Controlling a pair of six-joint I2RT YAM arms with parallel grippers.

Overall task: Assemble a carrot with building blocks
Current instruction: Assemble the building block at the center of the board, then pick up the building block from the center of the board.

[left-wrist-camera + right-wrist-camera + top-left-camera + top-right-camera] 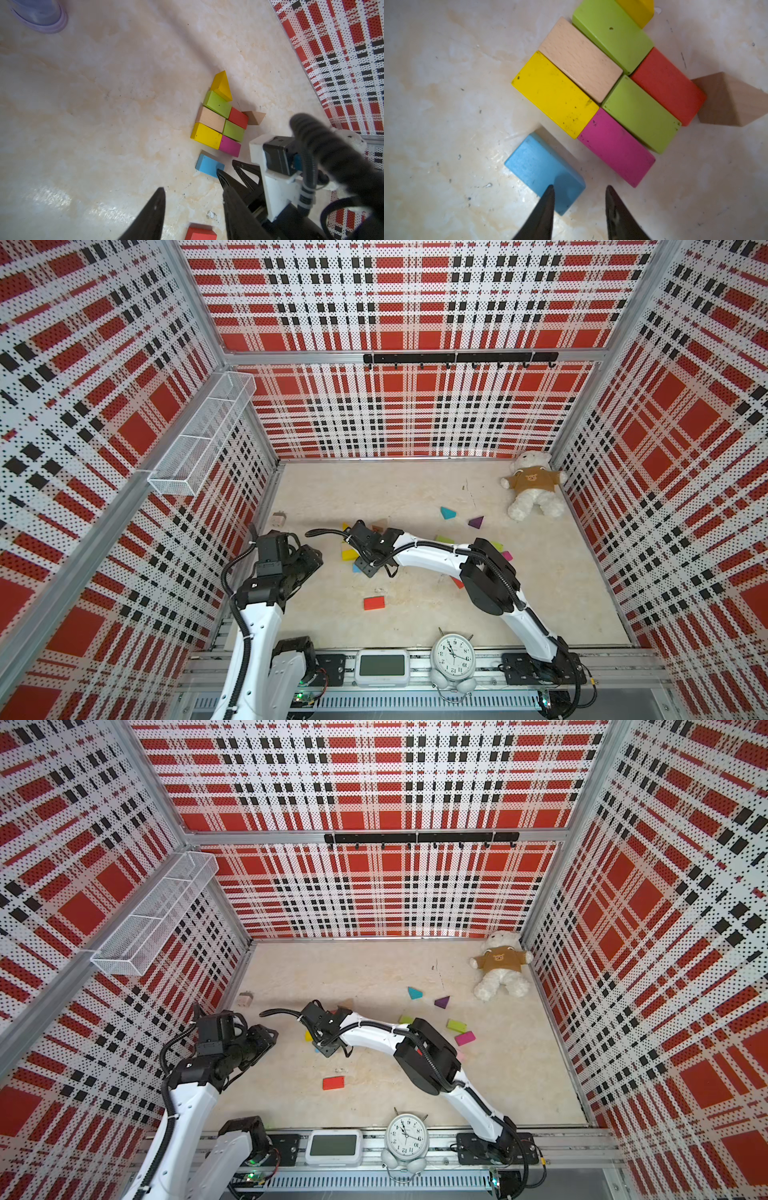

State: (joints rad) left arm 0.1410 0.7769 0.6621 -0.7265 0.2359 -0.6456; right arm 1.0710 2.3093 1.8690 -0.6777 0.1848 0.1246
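Several building blocks lie packed flat together: a yellow triangle (222, 87), two lime green blocks (612, 33), a tan block (579, 58), a yellow block (554, 93), a red block (668, 85) and a magenta block (616, 147), with a tan triangle (731, 99) beside the red one. A blue block (542, 168) lies apart from them. My right gripper (579, 187) is open low over it, one fingertip over its corner. My left gripper (193, 189) hangs open and empty, left of the cluster (311, 560). Another red block (374, 603) lies alone nearer the front.
A teal triangle (447, 513), a purple triangle (476, 522), a green block (456, 1026) and a magenta block (464, 1038) lie farther right. A teddy bear (534, 489) sits at the back right, a beige plug cube (279, 518) by the left wall. An alarm clock (453, 655) and timer (382, 666) stand in front.
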